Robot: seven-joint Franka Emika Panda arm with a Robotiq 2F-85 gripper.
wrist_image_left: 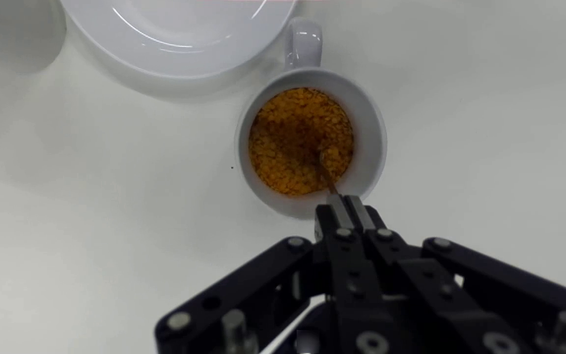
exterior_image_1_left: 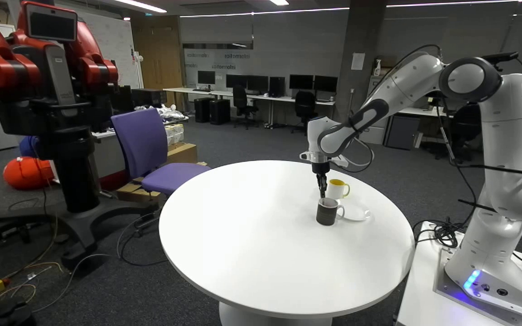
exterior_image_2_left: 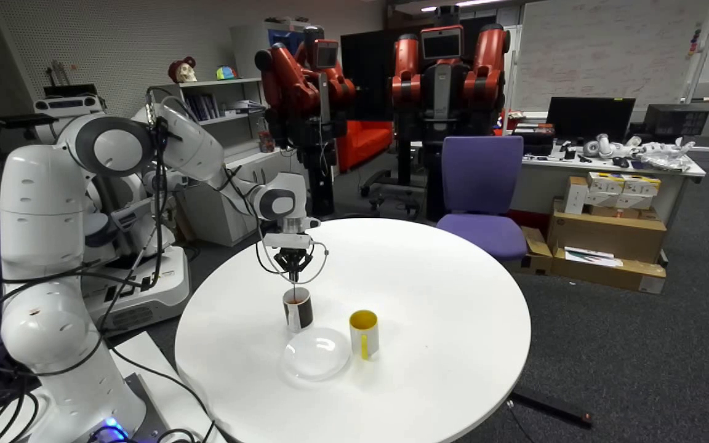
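My gripper is shut on the thin stem of what looks like a spoon. The stem slants down into a dark mug with a white inside. Orange grains lie in the mug, and the spoon's lower end is partly hidden among them. The fingertips are just above the mug's rim. The mug stands upright in both exterior views, with the gripper straight above it. A white plate lies beside the mug's handle. A white mug with yellow inside and handle stands by the plate.
The things stand on a round white table. The arm's base is on a low white stand at the table's edge. A purple chair is close to the table. Red robots and boxes stand farther back.
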